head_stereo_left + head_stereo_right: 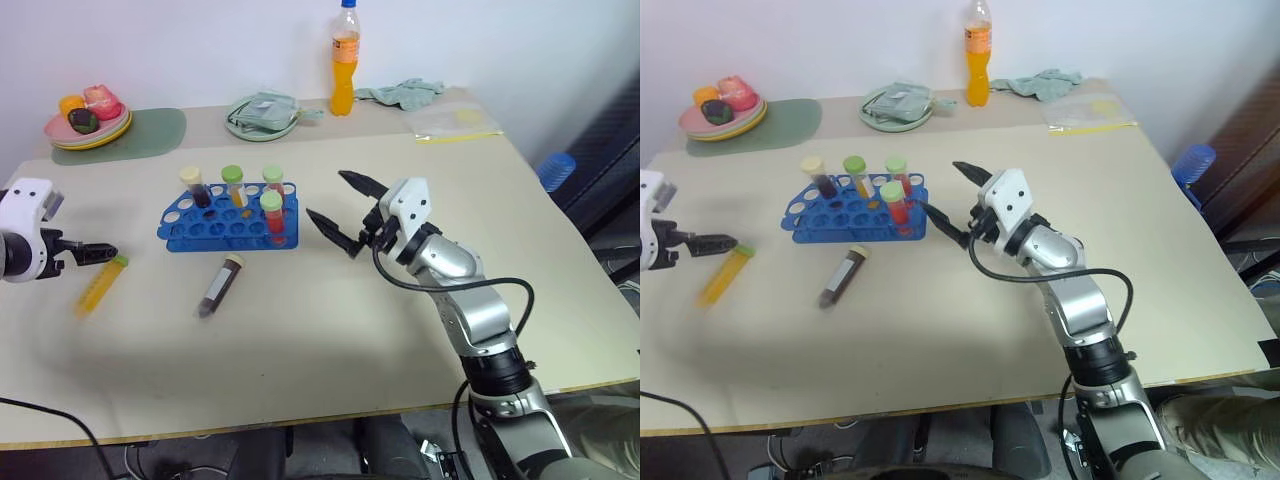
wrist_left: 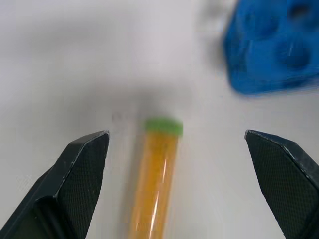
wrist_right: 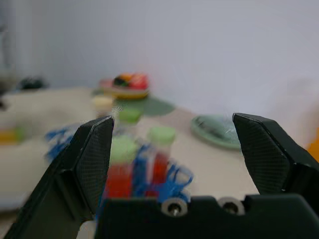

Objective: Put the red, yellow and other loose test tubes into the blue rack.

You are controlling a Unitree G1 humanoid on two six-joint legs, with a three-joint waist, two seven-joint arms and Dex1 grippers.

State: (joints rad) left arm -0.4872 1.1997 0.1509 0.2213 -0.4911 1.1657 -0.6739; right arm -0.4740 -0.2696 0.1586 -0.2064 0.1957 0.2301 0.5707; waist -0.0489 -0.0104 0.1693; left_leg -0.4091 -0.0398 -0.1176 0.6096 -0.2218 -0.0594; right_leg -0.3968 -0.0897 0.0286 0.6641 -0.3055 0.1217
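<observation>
Blue rack (image 1: 228, 222) at table (image 1: 330, 330) centre holds four upright capped tubes. Two tubes lie loose: the yellow tube (image 1: 101, 284) at the rack's 8 o'clock, the maroon tube (image 1: 220, 285) at its 6 o'clock, well apart from each other. Left gripper (image 2: 184, 164), jaws wide apart and empty, hovers over the yellow tube. Right gripper (image 1: 340, 215), jaws likewise apart and empty, stands at the rack's 3 o'clock, just beside it. The tubes look light, rigid, smooth and prone to rolling; a grip across mid-body, below the cap, seems safest for upending each one into a hole.
</observation>
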